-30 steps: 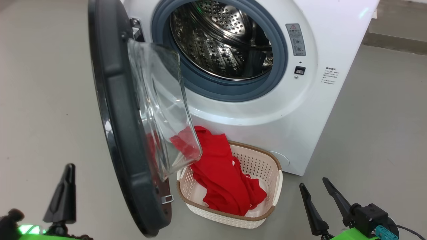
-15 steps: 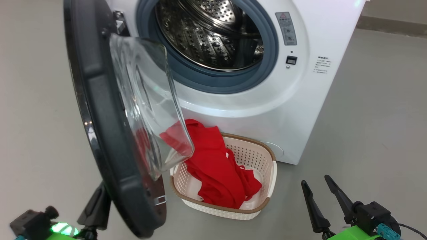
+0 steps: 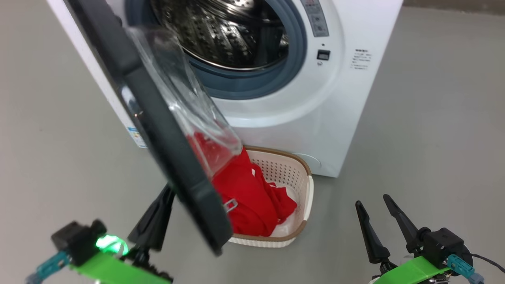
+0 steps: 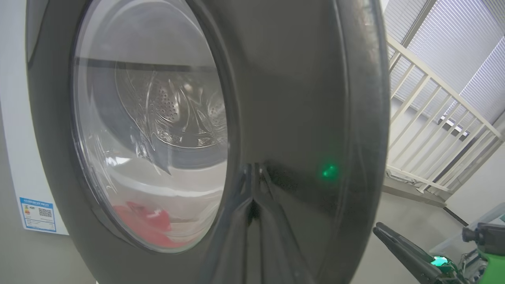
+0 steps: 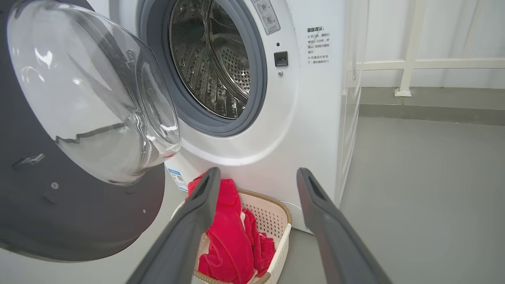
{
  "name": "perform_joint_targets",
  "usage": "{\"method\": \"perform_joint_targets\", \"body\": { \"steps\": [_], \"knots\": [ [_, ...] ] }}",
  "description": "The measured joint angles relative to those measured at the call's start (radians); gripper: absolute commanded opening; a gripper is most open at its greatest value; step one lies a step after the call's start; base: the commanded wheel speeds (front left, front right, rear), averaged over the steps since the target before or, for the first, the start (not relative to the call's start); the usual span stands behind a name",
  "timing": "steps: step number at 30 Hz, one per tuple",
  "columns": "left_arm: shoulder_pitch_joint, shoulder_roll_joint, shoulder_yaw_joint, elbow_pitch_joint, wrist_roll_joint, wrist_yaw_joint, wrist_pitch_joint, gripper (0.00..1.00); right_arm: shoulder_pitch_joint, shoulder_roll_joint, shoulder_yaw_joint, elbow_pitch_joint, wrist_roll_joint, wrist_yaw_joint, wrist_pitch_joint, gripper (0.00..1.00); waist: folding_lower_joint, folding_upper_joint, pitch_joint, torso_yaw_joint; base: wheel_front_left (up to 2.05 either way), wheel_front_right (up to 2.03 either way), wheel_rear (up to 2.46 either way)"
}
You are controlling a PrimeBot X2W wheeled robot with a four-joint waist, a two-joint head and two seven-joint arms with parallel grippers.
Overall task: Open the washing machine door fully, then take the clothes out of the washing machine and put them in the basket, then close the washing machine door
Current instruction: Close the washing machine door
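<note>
Washing machine door (image 3: pixel 161 130) stands swung out from the front of the washing machine (image 3: pixel 300 114), neither flat open nor shut. It is a large round disc with a wide, glossy black rim and a clear, bulging glass bowl (image 3: pixel 189 106) at its centre. In the right wrist view the bowl (image 5: pixel 90 90) is smooth and rounded and throws bright glints.

Behind it the white, boxy machine shows a grey-blue rubber ring (image 3: pixel 256 85) around a shiny, perforated steel drum (image 3: pixel 221 31).

On the smooth grey floor (image 3: pixel 434 138), just before the machine's foot, sits the basket (image 3: pixel 280 169): cream plastic pierced with small holes, rounded corners, a brown woven-look rim. The clothes (image 3: pixel 248 197), soft bright red fabric, lie rumpled inside it and spill over its far-left edge, partly hidden by the washing machine door.

The left gripper (image 3: pixel 165 197) has its two dark tapered fingers pressed together with nothing between them; in the left wrist view its tips (image 4: pixel 252 209) meet their own reflection in the door's polished outer face (image 4: pixel 300 98).

The right gripper (image 3: pixel 371 200) hangs well to the right, fingers spread wide and empty.
</note>
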Motion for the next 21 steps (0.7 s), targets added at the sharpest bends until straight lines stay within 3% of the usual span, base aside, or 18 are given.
{"method": "perform_joint_targets", "body": {
  "steps": [10,21],
  "knots": [
    [-0.216,-0.051,-0.020,0.123,0.005,0.000,0.000,0.00,-0.051,0.000,-0.003,-0.016,0.018,0.000,0.000,1.00,0.0000,0.0000,0.066,-0.074,0.00,0.00,0.00],
    [-0.452,-0.054,-0.022,0.226,-0.010,0.000,0.000,0.00,-0.116,-0.002,-0.017,-0.047,0.057,0.000,0.000,1.00,0.0000,0.0000,0.178,-0.191,0.00,0.00,0.00]
  ]
}}
